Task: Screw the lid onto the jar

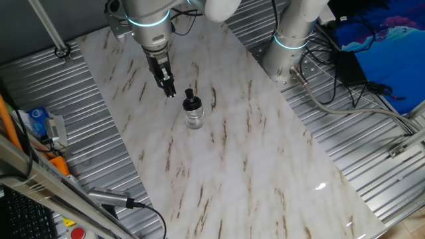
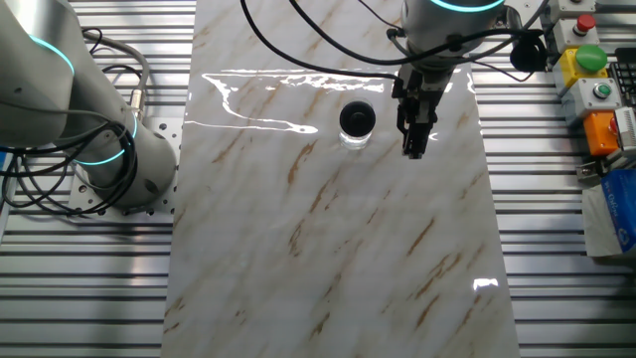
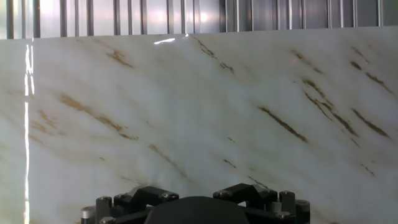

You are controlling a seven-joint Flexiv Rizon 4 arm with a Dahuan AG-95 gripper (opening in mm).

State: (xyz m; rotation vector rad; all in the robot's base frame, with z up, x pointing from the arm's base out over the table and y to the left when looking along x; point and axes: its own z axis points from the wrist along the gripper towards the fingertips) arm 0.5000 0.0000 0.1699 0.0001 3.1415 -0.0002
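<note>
Well, the jar stood upright mid-table on the marble top, the lid already sitting on it, knob up. Just beside it hovered the gripper, fingers wide open, holding nothing. Hand view caught only bare marble, the metal slats past its edge and part of the gripper.
</note>
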